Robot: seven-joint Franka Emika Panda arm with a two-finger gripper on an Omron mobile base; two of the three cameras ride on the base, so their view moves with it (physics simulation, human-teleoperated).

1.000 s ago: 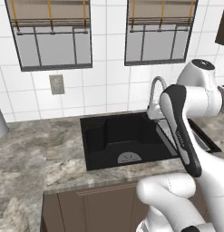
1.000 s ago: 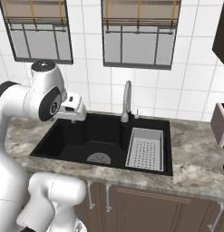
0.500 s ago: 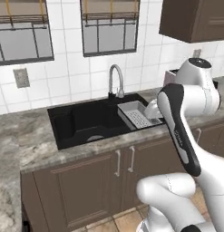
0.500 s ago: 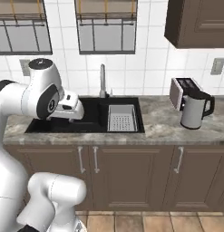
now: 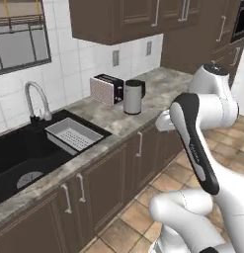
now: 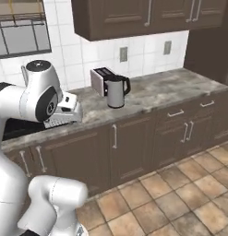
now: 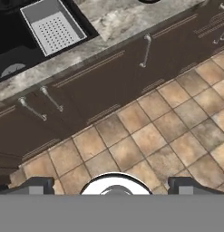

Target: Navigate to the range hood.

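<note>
My gripper (image 7: 111,190) hangs over the floor with nothing between its two dark, blocky fingertips (image 7: 36,186), which stand far apart at either side of my view.

Straight beyond the fingertips lies a tile floor (image 7: 163,136) of square tan and brown tiles with dark grout, mottled like stone. Farther out runs a row of dark brown base cabinets (image 7: 109,86), flat-fronted with grooved panel lines and thin metal bar handles (image 7: 145,50). Above them, at the far edge of my view, is the speckled grey-beige stone countertop (image 7: 109,22). To the far left of my fingers a black sink basin (image 7: 13,50) is sunk into it, and inside its right part sits a rectangular light-grey strainer tray (image 7: 52,25) with a perforated bottom.

From the base views, a curved metal faucet (image 5: 37,101) stands behind the sink. Along the counter are a boxy pale pinkish toaster (image 5: 106,89) with a dark top and, just beside it, a cylindrical brushed-metal kettle (image 5: 133,96) with a dark handle and lid. White square wall tiles (image 6: 87,60) back the counter, with two grey outlets (image 6: 123,54) set in them. Dark brown wall cabinets (image 6: 134,16) hang above, and a window (image 5: 20,44) with a dark frame sits over the sink.

I cannot find the range hood from here.
</note>
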